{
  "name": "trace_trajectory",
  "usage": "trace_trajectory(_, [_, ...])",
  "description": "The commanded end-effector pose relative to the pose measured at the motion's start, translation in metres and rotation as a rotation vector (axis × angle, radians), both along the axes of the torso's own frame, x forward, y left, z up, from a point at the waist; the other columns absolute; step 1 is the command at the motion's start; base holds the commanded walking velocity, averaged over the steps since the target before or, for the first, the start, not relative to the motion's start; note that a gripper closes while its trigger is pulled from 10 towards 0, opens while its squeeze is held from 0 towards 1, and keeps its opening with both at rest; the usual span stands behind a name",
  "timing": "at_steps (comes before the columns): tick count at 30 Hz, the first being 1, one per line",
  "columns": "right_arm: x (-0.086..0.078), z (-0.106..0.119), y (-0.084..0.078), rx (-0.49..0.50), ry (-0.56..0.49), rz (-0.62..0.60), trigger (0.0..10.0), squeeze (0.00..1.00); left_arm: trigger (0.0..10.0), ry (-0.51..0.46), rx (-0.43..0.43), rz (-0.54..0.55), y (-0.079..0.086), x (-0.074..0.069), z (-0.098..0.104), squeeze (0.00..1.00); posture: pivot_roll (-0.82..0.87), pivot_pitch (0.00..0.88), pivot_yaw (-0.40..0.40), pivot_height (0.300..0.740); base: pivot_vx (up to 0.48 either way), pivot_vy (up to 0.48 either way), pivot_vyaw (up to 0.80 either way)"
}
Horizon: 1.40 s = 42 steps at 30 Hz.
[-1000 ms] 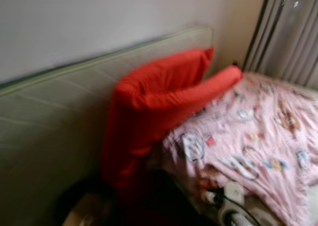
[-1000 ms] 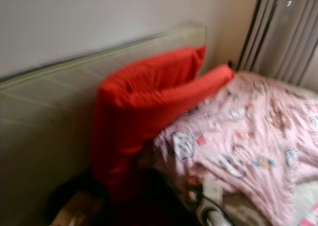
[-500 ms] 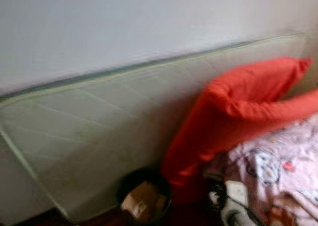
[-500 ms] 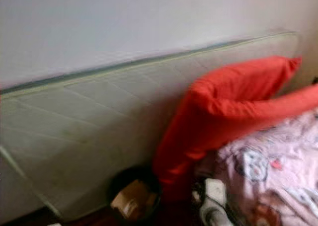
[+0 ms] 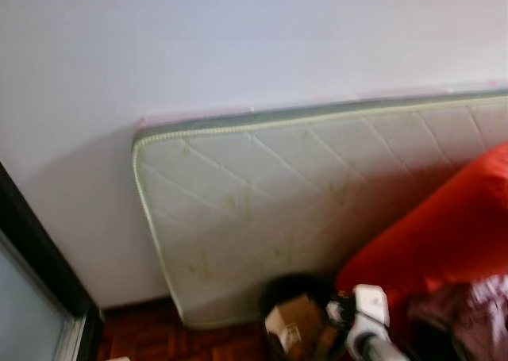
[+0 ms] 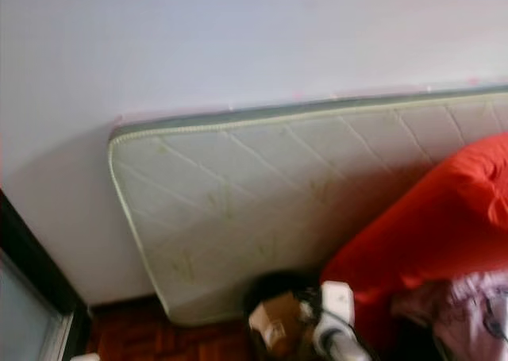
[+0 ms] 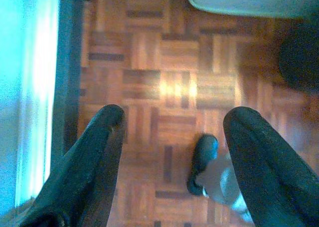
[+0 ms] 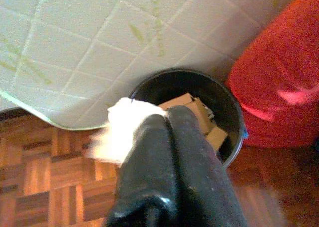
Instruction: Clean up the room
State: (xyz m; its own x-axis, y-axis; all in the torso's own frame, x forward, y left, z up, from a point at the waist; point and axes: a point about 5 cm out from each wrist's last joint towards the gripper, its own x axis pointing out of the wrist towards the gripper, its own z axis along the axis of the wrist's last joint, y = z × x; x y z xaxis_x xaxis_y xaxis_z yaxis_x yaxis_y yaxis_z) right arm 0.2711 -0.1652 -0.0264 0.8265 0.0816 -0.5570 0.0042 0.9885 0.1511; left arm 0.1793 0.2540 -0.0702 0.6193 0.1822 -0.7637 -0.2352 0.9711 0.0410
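Note:
My right gripper (image 8: 164, 121) is shut on a crumpled white wad of paper (image 8: 119, 134), which sticks out beside its fingertips. It hangs just above the near rim of a round black bin (image 8: 227, 112) that holds brown cardboard pieces (image 8: 202, 114). In the eye views the bin (image 5: 295, 293) stands on the floor against a leaning mattress, with my right arm (image 5: 361, 325) beside it. My left gripper (image 7: 177, 117) is open and empty, hanging over the parquet floor (image 7: 164, 62).
A pale quilted mattress (image 5: 302, 194) leans on the white wall behind the bin. A red cushion (image 5: 448, 238) and a pink blanket (image 5: 468, 305) lie to the right. A dark door frame (image 5: 40, 258) stands at the left. My own foot (image 7: 202, 159) shows on the parquet.
The camera has swung left: the bed and red cushion slid to the right edge, and the mattress's left end and the dark frame came into view. The bin sits nearer the middle.

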Motion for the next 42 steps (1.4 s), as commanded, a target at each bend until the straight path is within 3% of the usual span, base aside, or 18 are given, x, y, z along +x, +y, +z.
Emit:
trace_trajectory(1, [-0.008,-0.005,-0.014,-0.025,0.027,-0.028,10.0,0.0,10.0,-0.001,-0.02,-0.003,-0.008,0.002,-0.002,0.0,0.09,0.0,0.003,0.74,0.0,0.0,0.0])
trace_trajectory(17, [-0.003,0.0,-0.024,-0.069,0.017,0.005,10.0,0.0,10.0,-0.019,-0.047,0.026,-0.017,0.006,-0.002,0.0,0.08,0.0,-0.03,0.74,0.0,0.0,0.0])
trace_trajectory(23, [-0.004,0.0,-0.019,-0.057,0.005,0.025,10.0,0.0,10.0,-0.019,-0.027,0.041,-0.014,0.006,-0.001,0.0,0.08,0.0,-0.028,0.74,0.296,0.0,0.53])
trace_trajectory(42, [-0.005,-0.001,-0.018,-0.064,0.001,0.011,10.0,0.0,10.0,-0.028,-0.014,0.028,-0.009,0.008,0.001,0.0,0.08,0.0,-0.011,0.74,0.255,0.0,0.03])
